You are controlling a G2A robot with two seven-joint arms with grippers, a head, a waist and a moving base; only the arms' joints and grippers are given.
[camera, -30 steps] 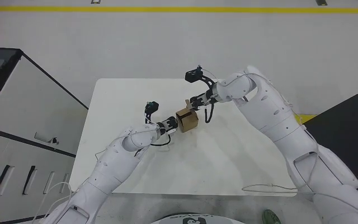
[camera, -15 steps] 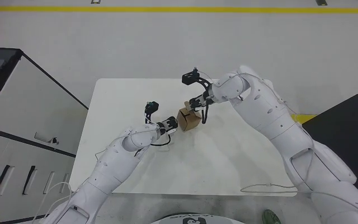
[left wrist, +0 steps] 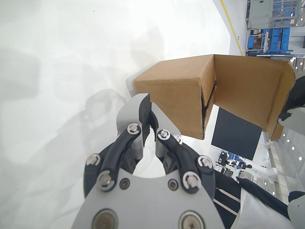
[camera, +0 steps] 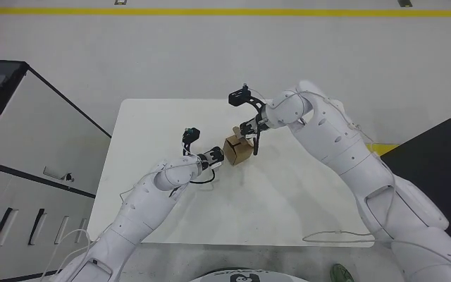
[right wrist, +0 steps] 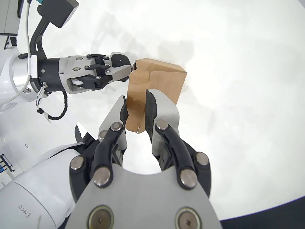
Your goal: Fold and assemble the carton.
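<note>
Spanning the middle of the top view, a white surface with rounded corners stands on a pale grey floor crossed by a yellow line; a grey cabinet sits just beside it at the left; blue storage racks line the room behind. Near the surface's middle, a small brown corrugated cardboard carton is between both arms, its faces plain brown. The left hand has its fingers pressed together on one wall edge of the carton; the right hand is part open at a folded flap on the opposite side; whether the carton touches the surface cannot be told.
</note>
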